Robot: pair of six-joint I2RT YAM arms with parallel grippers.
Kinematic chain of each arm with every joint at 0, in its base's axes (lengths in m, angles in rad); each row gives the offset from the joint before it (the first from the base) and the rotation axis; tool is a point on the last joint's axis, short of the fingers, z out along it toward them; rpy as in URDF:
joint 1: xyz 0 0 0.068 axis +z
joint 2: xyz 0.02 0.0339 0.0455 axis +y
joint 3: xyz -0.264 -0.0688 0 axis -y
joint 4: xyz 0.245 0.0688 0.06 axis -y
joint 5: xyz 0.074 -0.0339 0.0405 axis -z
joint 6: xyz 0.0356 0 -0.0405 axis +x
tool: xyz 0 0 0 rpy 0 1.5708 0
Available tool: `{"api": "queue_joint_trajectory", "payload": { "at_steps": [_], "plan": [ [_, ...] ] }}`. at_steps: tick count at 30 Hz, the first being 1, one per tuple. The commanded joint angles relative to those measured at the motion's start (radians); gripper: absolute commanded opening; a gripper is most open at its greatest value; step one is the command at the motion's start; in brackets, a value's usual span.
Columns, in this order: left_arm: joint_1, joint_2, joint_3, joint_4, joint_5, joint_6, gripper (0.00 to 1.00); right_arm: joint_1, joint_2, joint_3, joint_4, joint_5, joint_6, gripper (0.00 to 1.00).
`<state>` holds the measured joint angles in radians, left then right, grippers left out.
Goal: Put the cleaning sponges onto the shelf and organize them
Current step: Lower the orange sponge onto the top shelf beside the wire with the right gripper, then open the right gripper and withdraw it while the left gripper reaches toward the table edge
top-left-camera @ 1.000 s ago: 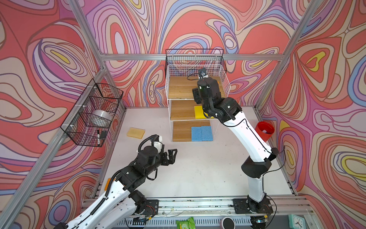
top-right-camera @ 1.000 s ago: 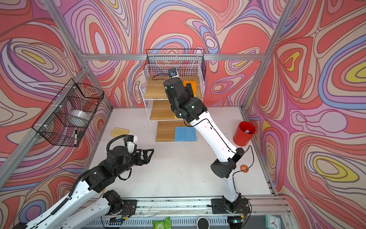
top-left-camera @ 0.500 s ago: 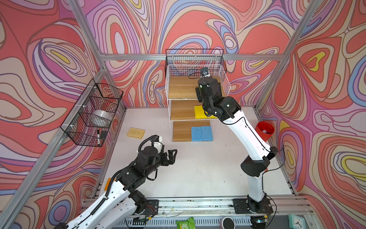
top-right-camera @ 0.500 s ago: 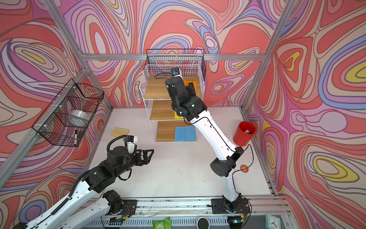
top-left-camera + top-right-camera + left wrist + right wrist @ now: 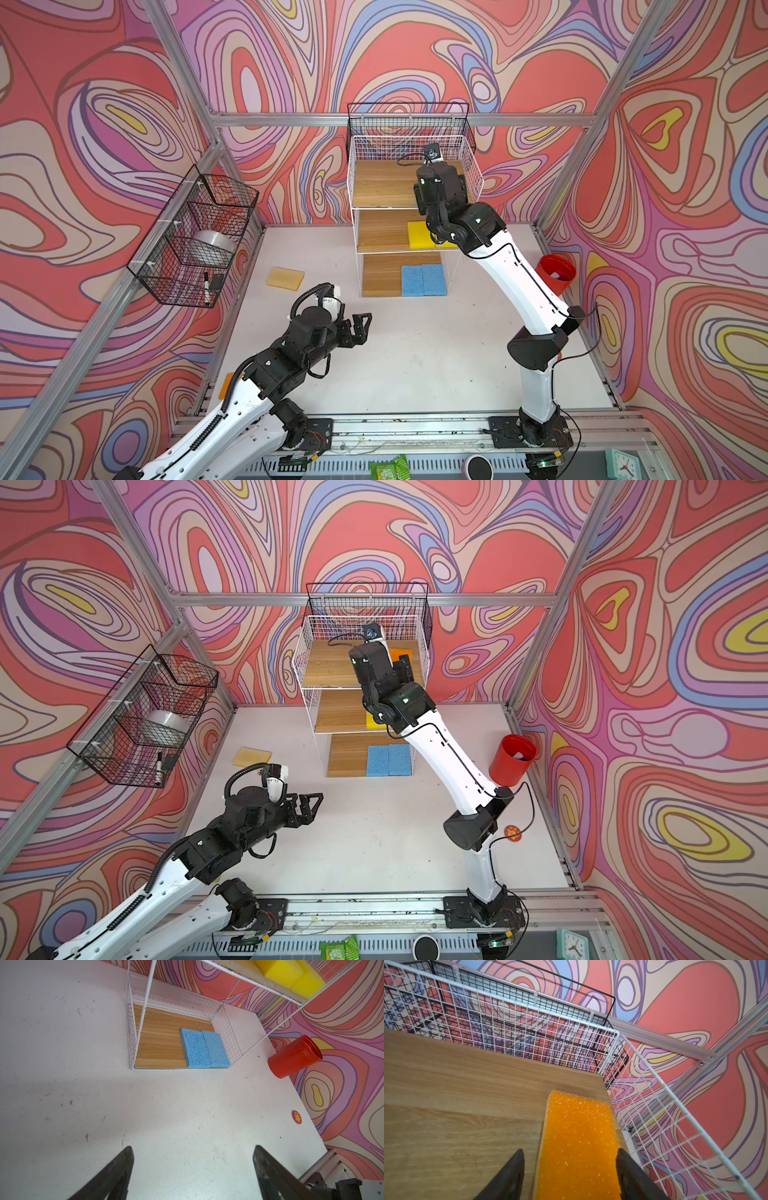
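Though my right pincer (image 5: 569,1150) straddles the orange sponge (image 5: 579,1130) at three o'clock on the top tier of the shelf (image 5: 467,1084), jaws apart, a jaw may snag it on withdrawal and drag it askew; my left pincer (image 5: 192,1146) hangs open, empty.

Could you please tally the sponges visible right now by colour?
Blue sponges: 2
Yellow sponges: 2
Orange sponge: 1
Tan-side-up sponge: 1
Half-hidden orange patch: unclear, not counted
Total: 6
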<state>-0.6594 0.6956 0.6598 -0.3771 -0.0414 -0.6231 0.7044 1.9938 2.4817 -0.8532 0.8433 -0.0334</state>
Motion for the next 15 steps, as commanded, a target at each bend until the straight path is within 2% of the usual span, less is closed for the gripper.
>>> {"api": "queue_joint_trajectory", "payload": {
  "at_steps": [1,15],
  "plan": [
    [0.002,0.003,0.001,-0.01,0.005,-0.012,0.91,-0.008,-0.032,-0.018,-0.021,0.029,-0.008,0.71],
    [0.002,0.025,0.025,-0.005,0.016,-0.008,0.9,-0.008,-0.082,-0.096,0.037,0.082,-0.076,0.73]
  ]
}}
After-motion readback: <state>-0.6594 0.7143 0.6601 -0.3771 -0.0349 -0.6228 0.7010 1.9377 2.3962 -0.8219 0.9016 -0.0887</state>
